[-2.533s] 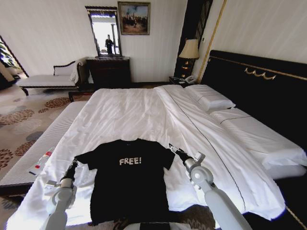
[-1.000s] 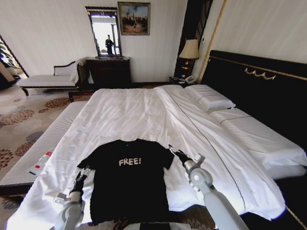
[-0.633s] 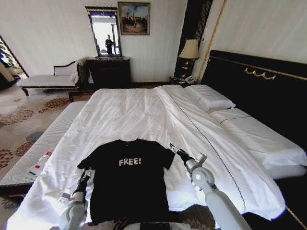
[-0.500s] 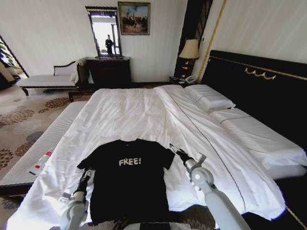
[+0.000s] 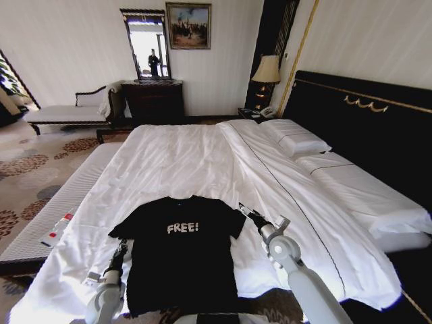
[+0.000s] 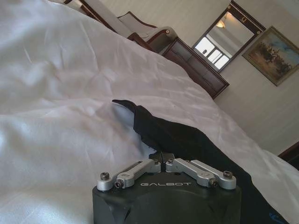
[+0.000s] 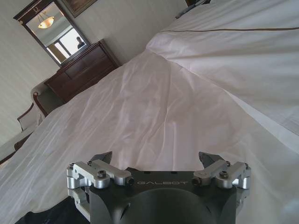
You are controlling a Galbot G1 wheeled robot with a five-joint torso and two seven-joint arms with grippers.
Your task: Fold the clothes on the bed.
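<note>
T-shirt lay flat at the bed's near end. Left gripper was pressed shut at the shirt's side; right gripper was spread by the sleeve. First fold pending: you needed grips on both.

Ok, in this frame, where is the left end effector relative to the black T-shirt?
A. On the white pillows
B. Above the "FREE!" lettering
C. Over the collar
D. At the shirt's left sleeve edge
D: in the head view the left end effector sits at the T-shirt's left sleeve edge, fingers together in the left wrist view.
</note>
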